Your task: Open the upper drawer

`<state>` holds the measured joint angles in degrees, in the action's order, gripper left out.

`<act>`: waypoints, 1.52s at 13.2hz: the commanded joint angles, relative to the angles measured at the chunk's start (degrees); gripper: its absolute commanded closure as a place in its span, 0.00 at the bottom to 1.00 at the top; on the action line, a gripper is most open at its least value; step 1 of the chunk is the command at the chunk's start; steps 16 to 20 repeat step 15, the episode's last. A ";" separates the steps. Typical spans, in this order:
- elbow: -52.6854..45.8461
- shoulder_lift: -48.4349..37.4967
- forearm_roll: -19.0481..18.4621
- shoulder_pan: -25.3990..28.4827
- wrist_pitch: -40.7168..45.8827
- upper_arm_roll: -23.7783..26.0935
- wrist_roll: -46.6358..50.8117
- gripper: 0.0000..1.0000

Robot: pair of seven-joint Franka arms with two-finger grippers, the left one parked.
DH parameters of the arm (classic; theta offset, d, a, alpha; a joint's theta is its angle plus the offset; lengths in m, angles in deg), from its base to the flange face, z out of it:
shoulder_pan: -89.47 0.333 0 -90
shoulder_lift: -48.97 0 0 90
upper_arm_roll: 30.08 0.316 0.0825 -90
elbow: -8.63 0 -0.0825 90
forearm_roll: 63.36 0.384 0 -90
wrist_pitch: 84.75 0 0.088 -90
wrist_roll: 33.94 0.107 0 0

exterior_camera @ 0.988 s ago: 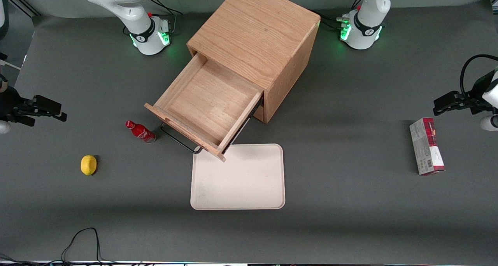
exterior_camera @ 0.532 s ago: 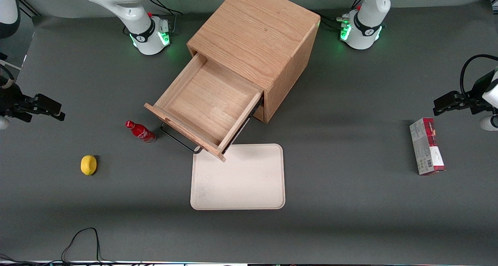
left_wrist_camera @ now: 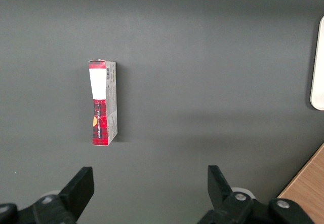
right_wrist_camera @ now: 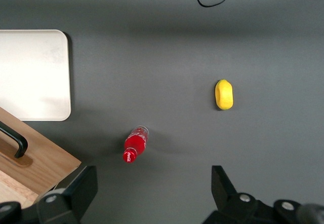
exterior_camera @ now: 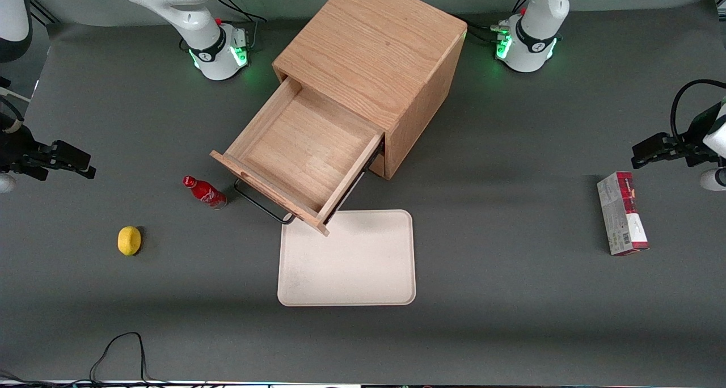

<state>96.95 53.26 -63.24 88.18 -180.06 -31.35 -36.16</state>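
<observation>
Front view: the upper drawer (exterior_camera: 303, 152) of the light oak cube cabinet (exterior_camera: 379, 53) stood pulled well out toward the camera, its bare wooden floor exposed and its thin black wire handle (exterior_camera: 262, 203) projecting from the front panel. The black two-finger claw (exterior_camera: 71, 161) of the working arm hung above the dark grey bench (exterior_camera: 510, 297) at the working arm's end, well apart from the drawer and level with its front panel. Its fingers were spread wide, holding nothing and touching nothing.

Between claw and drawer, a small red bottle with a red cap (exterior_camera: 204, 192) lay just beside the handle. A yellow lemon (exterior_camera: 129, 240) lay nearer the camera than the bottle. A cream rectangular tray with rounded corners (exterior_camera: 347, 258) lay in front of the drawer, one corner under the drawer's front edge.

Right wrist view: both spread fingers (right_wrist_camera: 76, 188) framed the bottle (right_wrist_camera: 135, 144), the lemon (right_wrist_camera: 224, 94), the tray (right_wrist_camera: 31, 75) and a corner of the drawer front with its handle (right_wrist_camera: 14, 139).

A red and white carton (exterior_camera: 621, 213) lay toward the parked arm's end.
</observation>
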 commanded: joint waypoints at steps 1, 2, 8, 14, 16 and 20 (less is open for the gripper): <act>1.33 -1.64 -0.38 -0.47 -0.24 0.21 -0.77 0.00; 1.24 -1.47 -0.38 -0.47 -0.06 0.21 -0.59 0.00; -0.17 -0.59 -0.82 -0.38 1.25 0.30 -0.50 0.00; -0.08 -0.50 -1.00 2.52 1.43 -2.42 -0.59 0.00; -0.08 -0.50 -1.00 2.52 1.43 -2.42 -0.59 0.00; -0.08 -0.50 -1.00 2.52 1.43 -2.42 -0.59 0.00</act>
